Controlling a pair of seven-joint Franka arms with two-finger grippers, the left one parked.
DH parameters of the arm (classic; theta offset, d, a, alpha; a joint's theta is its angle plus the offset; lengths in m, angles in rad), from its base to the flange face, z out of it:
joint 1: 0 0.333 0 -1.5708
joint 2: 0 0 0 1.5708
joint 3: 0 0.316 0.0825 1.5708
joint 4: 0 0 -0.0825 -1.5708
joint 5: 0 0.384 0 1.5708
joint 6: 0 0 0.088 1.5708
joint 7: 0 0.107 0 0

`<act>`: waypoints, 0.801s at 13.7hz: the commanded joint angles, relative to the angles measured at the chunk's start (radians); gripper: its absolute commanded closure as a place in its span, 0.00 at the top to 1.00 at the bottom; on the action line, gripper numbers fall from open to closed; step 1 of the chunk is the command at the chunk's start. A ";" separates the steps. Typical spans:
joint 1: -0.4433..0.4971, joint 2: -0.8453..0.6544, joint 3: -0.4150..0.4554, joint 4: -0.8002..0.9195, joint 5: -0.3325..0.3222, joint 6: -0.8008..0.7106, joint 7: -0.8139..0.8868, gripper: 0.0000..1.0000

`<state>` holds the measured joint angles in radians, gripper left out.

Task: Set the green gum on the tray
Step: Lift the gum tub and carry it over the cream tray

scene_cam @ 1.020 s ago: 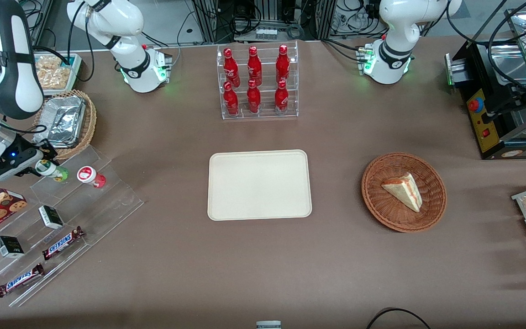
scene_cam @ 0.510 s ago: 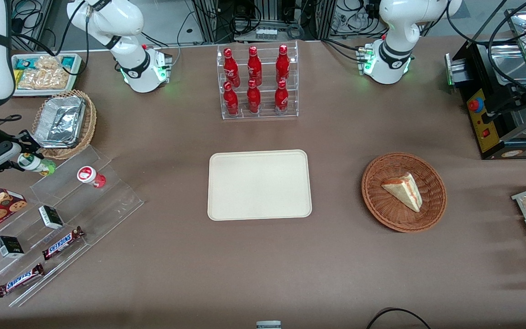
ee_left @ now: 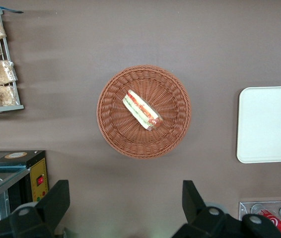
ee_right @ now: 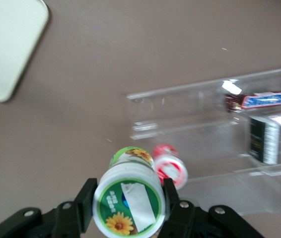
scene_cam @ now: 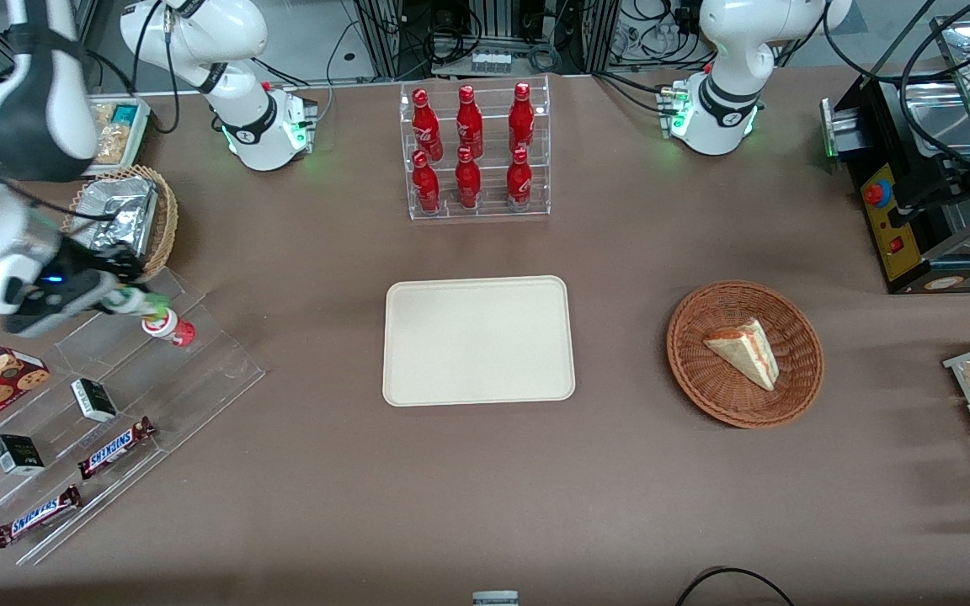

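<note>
Green gum [scene_cam: 135, 300], pinched in the gripper [scene_cam: 119, 296] at the frame's left edge, now swings back toward the tray [scene_cam: 478, 341].

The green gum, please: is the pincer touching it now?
Touching: the right wrist view shows the pincer clamping both sides of the green gum.

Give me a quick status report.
Gripper shut on green gum, above the clear rack. Tray bare. Path looks open.
</note>
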<state>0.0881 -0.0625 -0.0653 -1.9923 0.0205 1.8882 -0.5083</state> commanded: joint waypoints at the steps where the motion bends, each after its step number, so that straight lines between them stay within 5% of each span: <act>1: 0.120 0.052 -0.010 0.035 0.036 -0.006 0.179 0.00; 11: 0.528 0.315 -0.010 0.161 0.053 0.211 0.880 0.00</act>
<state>0.5641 0.1746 -0.0621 -1.8749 0.0574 2.0527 0.2776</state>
